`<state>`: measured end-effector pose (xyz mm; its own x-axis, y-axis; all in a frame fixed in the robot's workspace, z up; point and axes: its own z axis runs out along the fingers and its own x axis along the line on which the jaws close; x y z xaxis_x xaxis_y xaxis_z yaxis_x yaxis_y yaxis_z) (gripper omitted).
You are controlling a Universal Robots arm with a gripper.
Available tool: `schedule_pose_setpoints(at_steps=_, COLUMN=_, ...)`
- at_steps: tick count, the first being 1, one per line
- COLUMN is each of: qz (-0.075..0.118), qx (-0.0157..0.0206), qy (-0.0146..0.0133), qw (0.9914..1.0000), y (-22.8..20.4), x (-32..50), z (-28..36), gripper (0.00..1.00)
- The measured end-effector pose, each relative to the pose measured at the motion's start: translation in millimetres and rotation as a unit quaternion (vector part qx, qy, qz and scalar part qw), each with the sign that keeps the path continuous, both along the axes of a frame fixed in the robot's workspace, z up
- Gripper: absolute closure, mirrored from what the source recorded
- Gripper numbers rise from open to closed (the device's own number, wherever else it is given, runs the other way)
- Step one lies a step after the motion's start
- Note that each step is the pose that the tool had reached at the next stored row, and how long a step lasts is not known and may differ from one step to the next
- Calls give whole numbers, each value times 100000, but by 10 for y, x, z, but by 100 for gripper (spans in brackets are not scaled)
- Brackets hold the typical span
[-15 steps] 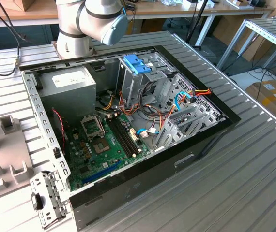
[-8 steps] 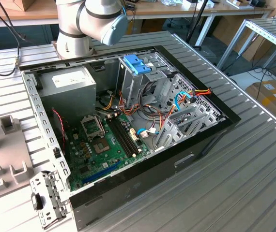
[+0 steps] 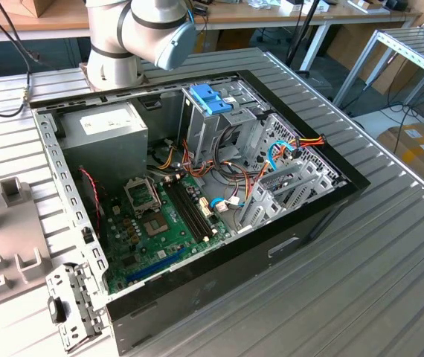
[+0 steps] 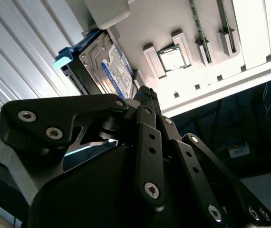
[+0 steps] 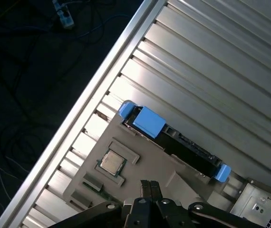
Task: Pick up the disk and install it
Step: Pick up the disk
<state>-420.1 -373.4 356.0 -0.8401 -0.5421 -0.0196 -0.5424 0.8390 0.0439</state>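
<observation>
The open computer case (image 3: 301, 238) lies on the surface (image 3: 390, 290); inside, the power supply (image 3: 104, 134) fills the exterior view's far left corner, the motherboard (image 3: 152, 230) before it, the drive cage (image 3: 286, 175) rightward; in both wrist views the disk (image 5: 183, 145) (image 4: 108, 71) rests at a fixture plate's (image 5: 140, 178) (image 4: 188, 23) edge, near a processor chip (image 5: 113, 162) (image 4: 172, 57).

Soft, even light lay over the exterior view, with mild shadows inside the computer case (image 3: 219, 286). In the second wrist view the pale fixture plate (image 4: 166, 21) glared almost white at its edge, and my gripper (image 4: 147, 95) was a black mass with glints on its screws. In the first wrist view the ribbed table (image 5: 211, 61) shone in streaks beside a dark floor (image 5: 31, 71).
</observation>
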Motion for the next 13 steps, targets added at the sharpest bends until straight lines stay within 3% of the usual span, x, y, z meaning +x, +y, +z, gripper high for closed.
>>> schedule_pose_setpoints(at_steps=13, qz=2865, qx=-1, qy=-1, qw=99959, y=0, x=0, z=-3, gripper=89)
